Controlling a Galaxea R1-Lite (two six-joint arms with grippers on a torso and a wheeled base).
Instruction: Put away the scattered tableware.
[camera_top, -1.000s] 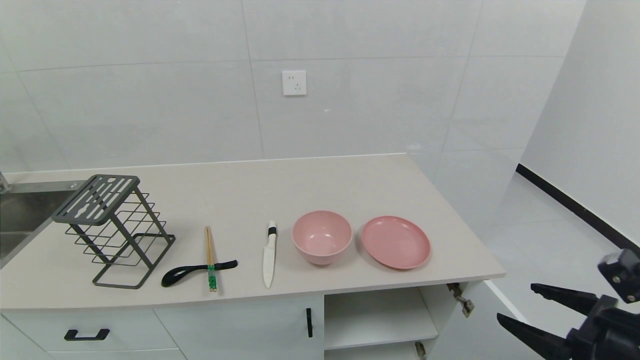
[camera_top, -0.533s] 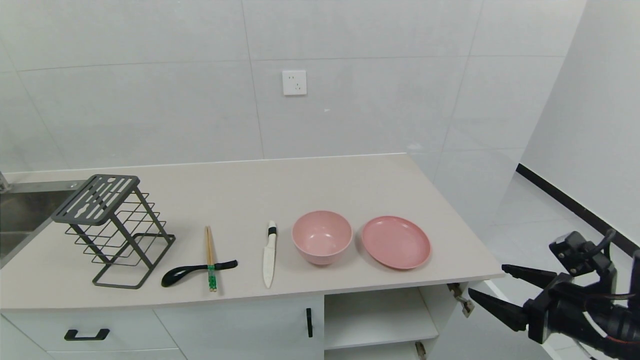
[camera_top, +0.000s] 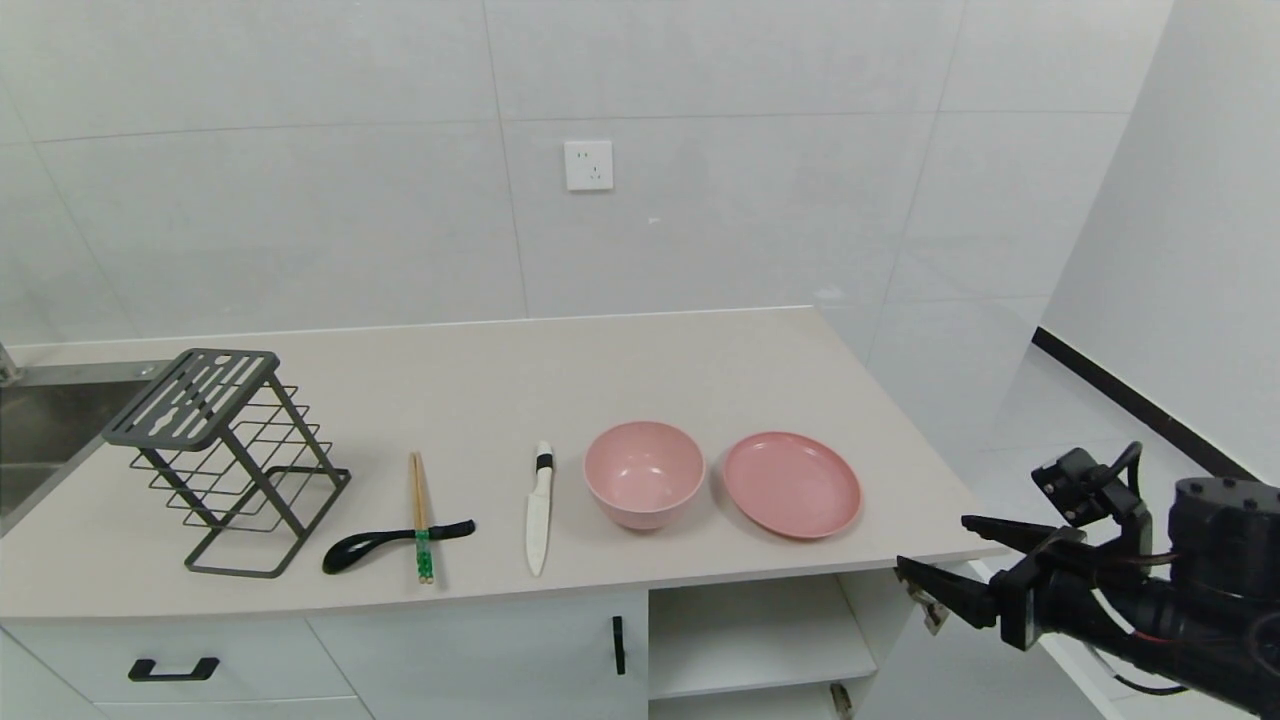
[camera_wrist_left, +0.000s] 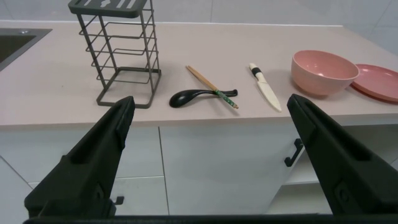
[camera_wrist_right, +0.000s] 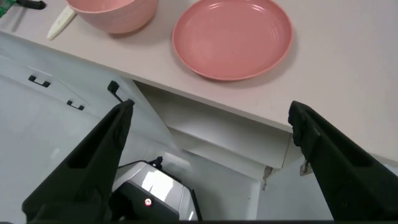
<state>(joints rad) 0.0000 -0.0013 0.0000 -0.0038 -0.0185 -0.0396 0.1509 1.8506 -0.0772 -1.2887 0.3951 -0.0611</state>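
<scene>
1. The right pincer (camera_top: 933, 544) hangs released, fingers spread, in the lower right of the head view. It is just off the right front corner of the worktop (camera_top: 600, 370), in front of the open cupboard shelf (camera_top: 760, 635).
2. The left pincer (camera_wrist_left: 209, 99) is also released, fingers wide apart, in front of the worktop's front edge and facing the tableware.
3. Nearest the right pincer, the pink plate (camera_top: 792, 484) lies flat. The pink bowl (camera_top: 644, 472) stands upright just to its left.
4. Left of the bowl, the white knife (camera_top: 539, 508) lies front to back, blade tip toward the front edge.
5. The chopsticks (camera_top: 420, 510) lie roughly parallel to it, green-banded ends frontward. The black spoon (camera_top: 390, 541) crosses them sideways, scoop to the left.
6. The wire rack (camera_top: 225, 455) stands at centre left, with the sink (camera_top: 40, 420) beyond it.
</scene>
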